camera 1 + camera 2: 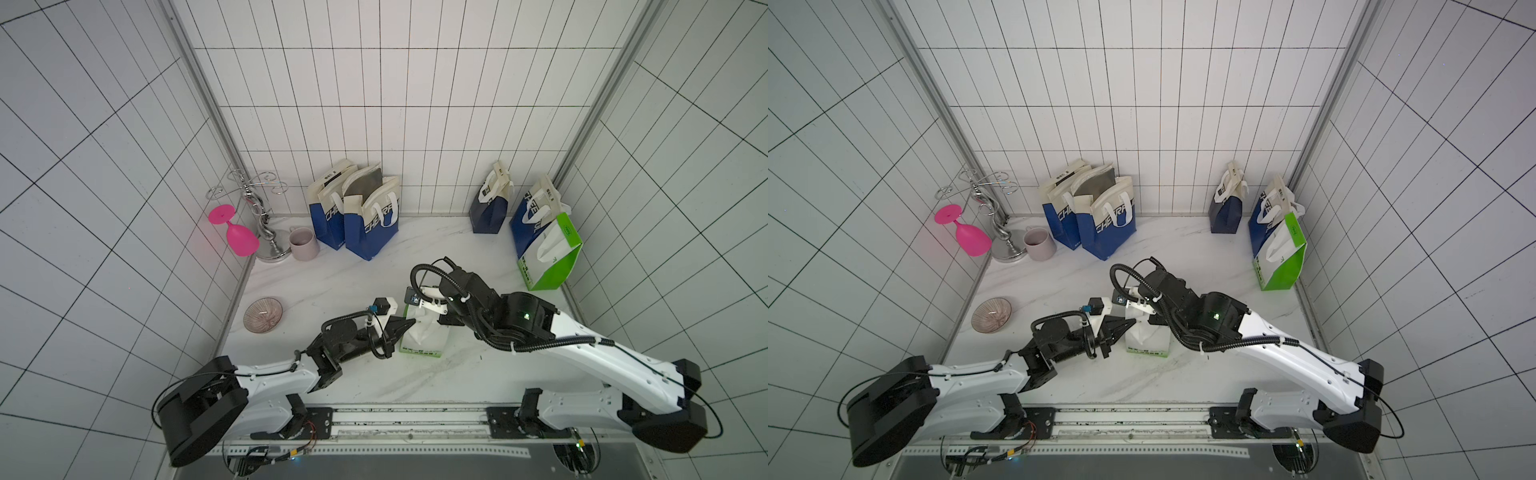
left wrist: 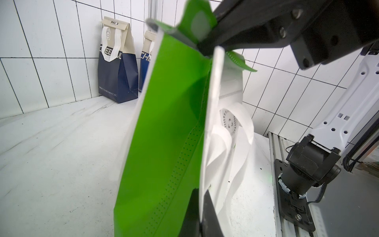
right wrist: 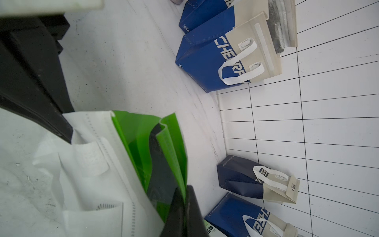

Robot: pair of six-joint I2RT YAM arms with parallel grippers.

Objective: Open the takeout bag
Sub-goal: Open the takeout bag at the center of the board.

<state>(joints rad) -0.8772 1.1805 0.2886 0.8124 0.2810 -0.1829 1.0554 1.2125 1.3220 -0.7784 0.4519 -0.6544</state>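
Note:
The takeout bag [image 1: 422, 338] [image 1: 1148, 340], green with white faces and white handles, stands on the marble table between my two arms. My left gripper [image 1: 409, 325] [image 2: 202, 191] is shut on the edge of a white face where it meets the green side [image 2: 164, 133]. My right gripper [image 1: 436, 316] [image 3: 185, 189] is shut on the green top edge at the opposite side; in the left wrist view its fingers [image 2: 207, 46] clamp the green flap. In the right wrist view the bag's mouth [image 3: 155, 147] gapes a little, showing its green inside.
Blue and beige bags stand along the back wall [image 1: 370, 216] [image 1: 490, 203] [image 1: 536, 208], with a second green and white bag [image 1: 548, 253] at the right wall. Back left are a pink glass [image 1: 237, 232], a metal rack [image 1: 259, 208] and a mug [image 1: 303, 243]; a bowl [image 1: 263, 314] lies left.

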